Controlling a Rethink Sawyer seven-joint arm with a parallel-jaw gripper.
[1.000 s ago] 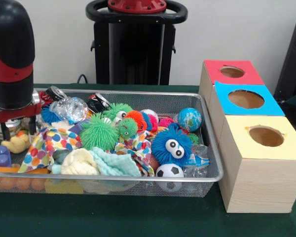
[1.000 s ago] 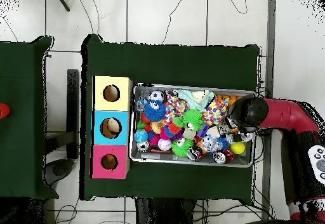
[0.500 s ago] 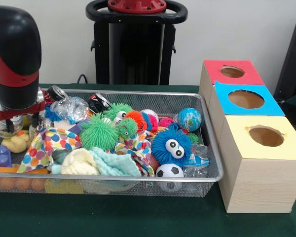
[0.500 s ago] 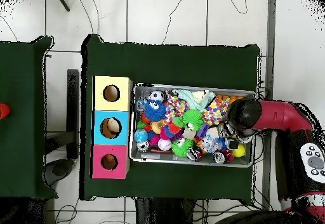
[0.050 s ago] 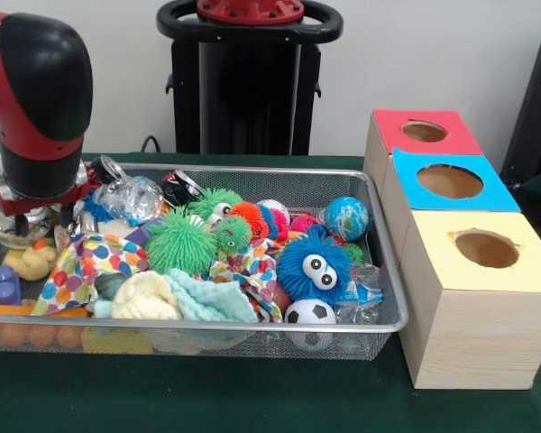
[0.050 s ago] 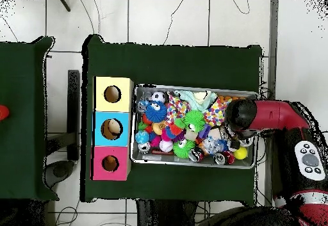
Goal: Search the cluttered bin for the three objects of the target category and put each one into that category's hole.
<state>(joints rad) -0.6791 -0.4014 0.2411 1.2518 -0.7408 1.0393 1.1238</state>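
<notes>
Clutter is heaped in the silver wire-mesh bin (image 5: pixel 252 332), so the task's three objects, whose category cannot be told from the scene, are presumably mixed into that pile; none is seen held. The red and black arm (image 5: pixel 38 99) is stationed over the bin's nine o'clock end in the front view, above the yellow rubber duck (image 5: pixel 27 262) and polka-dot cloth (image 5: pixel 90 266); its gripper (image 5: pixel 36 219) is visible just above the toys, with the fingers spread open. The three wooden boxes with red (image 5: pixel 424 132), blue (image 5: pixel 450 181) and yellow (image 5: pixel 486 249) holed tops are lined up against the bin's three o'clock wall, keeping transfers short; open room is left above the pile, though the mesh rim must be cleared.
</notes>
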